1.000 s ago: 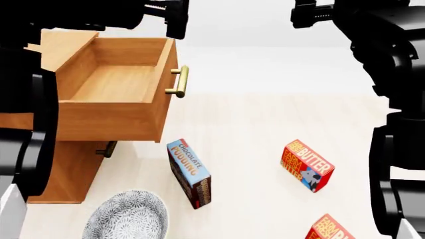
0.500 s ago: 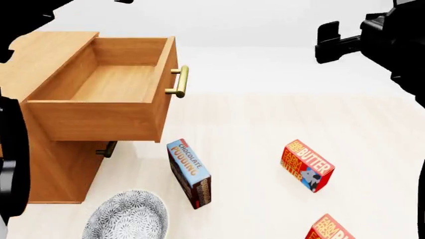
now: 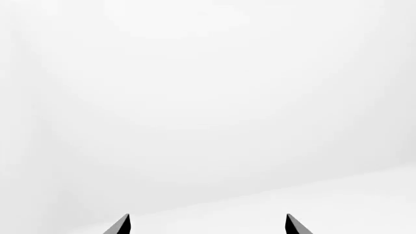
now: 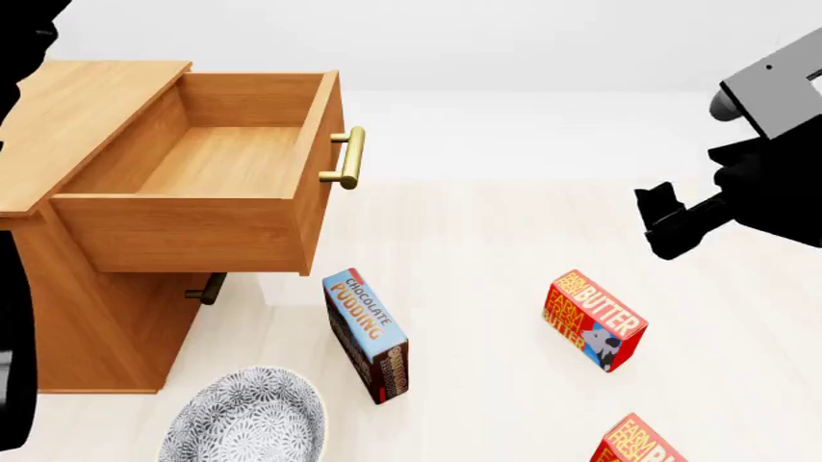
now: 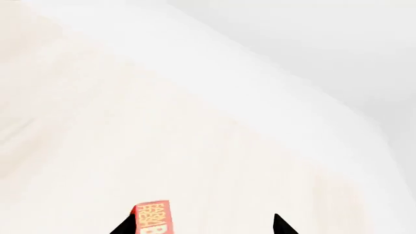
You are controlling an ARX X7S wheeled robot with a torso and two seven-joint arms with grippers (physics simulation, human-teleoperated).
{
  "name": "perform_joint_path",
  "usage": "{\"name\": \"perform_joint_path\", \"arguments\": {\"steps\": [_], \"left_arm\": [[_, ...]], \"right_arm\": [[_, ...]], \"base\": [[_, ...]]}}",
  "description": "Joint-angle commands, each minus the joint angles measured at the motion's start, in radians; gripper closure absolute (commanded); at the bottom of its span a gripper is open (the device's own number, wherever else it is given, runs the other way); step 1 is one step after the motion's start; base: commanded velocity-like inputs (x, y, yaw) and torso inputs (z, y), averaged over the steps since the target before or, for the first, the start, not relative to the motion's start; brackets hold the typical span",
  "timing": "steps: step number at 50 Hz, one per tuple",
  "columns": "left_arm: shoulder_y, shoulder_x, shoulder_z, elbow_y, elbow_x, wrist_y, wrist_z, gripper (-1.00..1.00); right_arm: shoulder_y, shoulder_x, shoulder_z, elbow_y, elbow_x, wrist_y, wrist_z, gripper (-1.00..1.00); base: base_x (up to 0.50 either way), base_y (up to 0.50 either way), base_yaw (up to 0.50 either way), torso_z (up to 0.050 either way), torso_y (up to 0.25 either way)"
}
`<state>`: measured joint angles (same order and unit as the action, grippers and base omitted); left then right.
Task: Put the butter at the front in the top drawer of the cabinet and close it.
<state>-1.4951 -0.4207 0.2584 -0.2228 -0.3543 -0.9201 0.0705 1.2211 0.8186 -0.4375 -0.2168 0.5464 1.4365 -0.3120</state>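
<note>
Right end effector (image 4: 671, 223) hovers above white surface (image 4: 488, 241), tips apart, holding nothing. Left end effector (image 3: 206, 225) also spread, empty. Butter (image 4: 594, 320) lies flat near pudding (image 4: 366, 334); second carton (image 4: 642, 445) probably nearer. Light, stiff, smooth carton: pinch across narrow sides. Drawer (image 4: 206, 183) open.

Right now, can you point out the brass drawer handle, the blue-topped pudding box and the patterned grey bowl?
Brass bar handle (image 4: 346, 158), head view: middle of the bar.
Blue-topped chocolate pudding box (image 4: 364, 314), head view: its lettered top face.
Patterned grey bowl (image 4: 244, 420), head view: its inside.
</note>
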Motion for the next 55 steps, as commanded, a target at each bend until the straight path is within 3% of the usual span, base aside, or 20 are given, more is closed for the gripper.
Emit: {"name": "perform_joint_path", "arguments": {"steps": [1, 25, 55], "left_arm": [[-0.003, -0.020, 0.014, 0.037, 0.011, 0.007, -0.001, -1.00], [-0.002, -0.044, 0.047, 0.016, 0.030, 0.045, 0.021, -1.00], [0.013, -0.041, 0.080, 0.028, 0.044, 0.043, 0.011, -1.00]], "right_arm": [[-0.050, 0.078, -0.085, -0.051, 0.037, 0.013, -0.067, -1.00], [-0.070, 0.050, -0.248, 0.046, -0.027, -0.079, -0.084, -1.00], [-0.202, -0.059, -0.259, 0.355, -0.104, -0.331, -0.032, -1.00]], "base": [[0.00, 0.00, 0.00, 0.000, 0.000], [0.00, 0.00, 0.00, 0.000, 0.000], [0.00, 0.00, 0.00, 0.000, 0.000]]}}
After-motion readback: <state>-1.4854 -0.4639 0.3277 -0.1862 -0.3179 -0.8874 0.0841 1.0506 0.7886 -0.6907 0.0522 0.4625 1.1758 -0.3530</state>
